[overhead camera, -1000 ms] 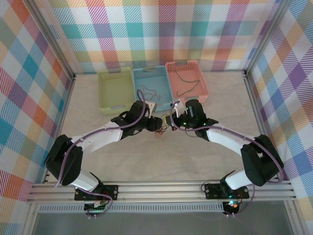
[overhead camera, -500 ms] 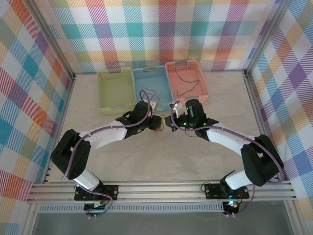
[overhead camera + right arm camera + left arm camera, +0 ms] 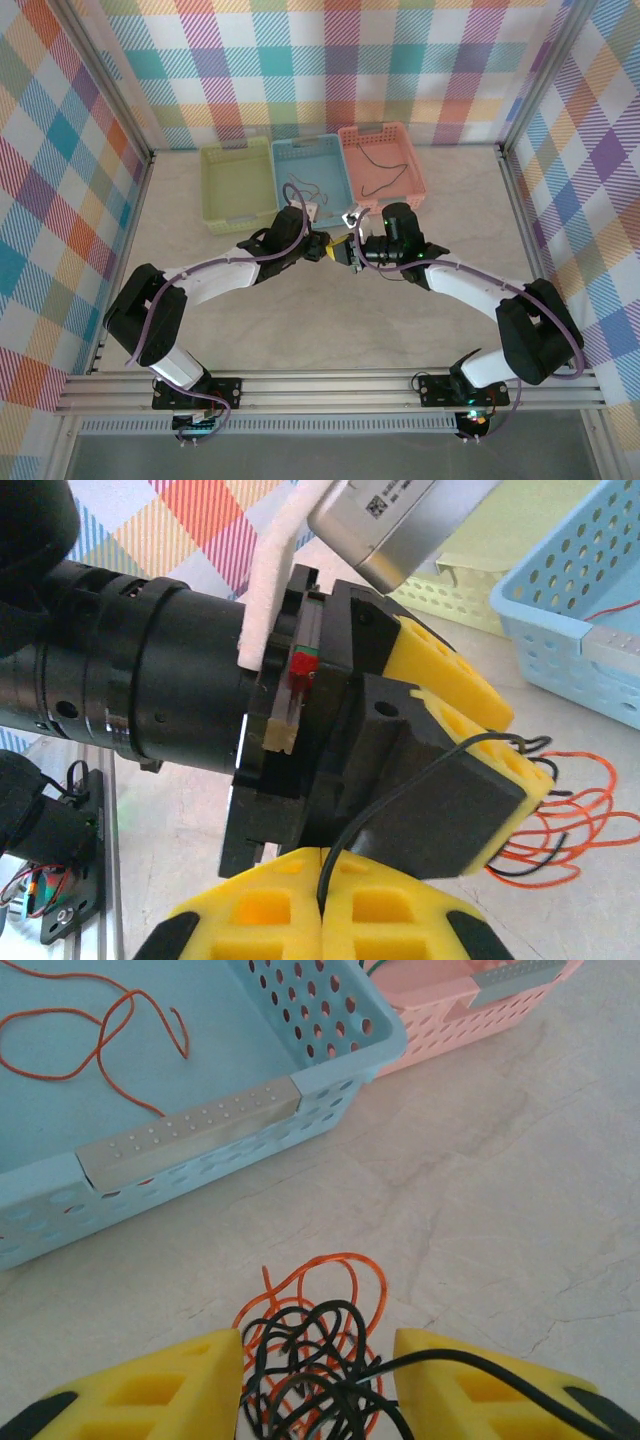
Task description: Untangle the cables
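Left arm [image 3: 215,275] elbow swung inward since second ago; left gripper [image 3: 328,247] and right gripper [image 3: 352,250] now nose to nose at frame centre. Left jaws apart, holding clump of cables [image 3: 300,1360], black and orange, above table [image 3: 520,1190], bottom centre of left wrist view. Right jaws pressed together, pinching black cable [image 3: 420,775] that runs to clump. Task looks part done: orange cable [image 3: 100,1035] loose in blue basket [image 3: 330,1100], dark cable [image 3: 400,168] in pink basket [image 3: 378,129]. Knot not yet pulled apart.
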`<state>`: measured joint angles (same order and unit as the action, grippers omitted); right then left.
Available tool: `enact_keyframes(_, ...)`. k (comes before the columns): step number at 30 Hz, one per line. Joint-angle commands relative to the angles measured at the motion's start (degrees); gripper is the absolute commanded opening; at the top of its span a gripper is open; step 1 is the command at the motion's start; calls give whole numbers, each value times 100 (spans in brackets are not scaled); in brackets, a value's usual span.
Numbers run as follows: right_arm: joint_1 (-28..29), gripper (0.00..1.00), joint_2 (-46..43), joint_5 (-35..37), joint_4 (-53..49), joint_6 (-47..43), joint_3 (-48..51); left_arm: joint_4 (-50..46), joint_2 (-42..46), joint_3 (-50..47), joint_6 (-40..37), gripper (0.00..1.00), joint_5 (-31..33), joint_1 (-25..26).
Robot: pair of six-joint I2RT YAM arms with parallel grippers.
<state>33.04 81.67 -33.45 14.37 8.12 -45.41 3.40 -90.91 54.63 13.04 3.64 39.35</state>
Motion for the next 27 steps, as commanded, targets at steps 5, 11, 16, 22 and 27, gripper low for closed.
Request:
enact_keyframes(5,36,0,-113,-399,173,-187,5,196,236,-126,139,46,-26,46)
enact_keyframes(11,62,0,-448,-1761,66,-360,-118,-36,94,-85,388,43,417,45)
enact_keyframes(16,115,0,-620,-2179,184,-414,-58,-224,21,3,428,42,545,36)
enact_keyframes(22,124,0,-1135,-2189,91,-452,-28,-374,49,13,440,41,664,33)
enact_keyframes(27,113,0,-1833,-1791,19,-484,93,-423,-43,53,447,40,693,18)
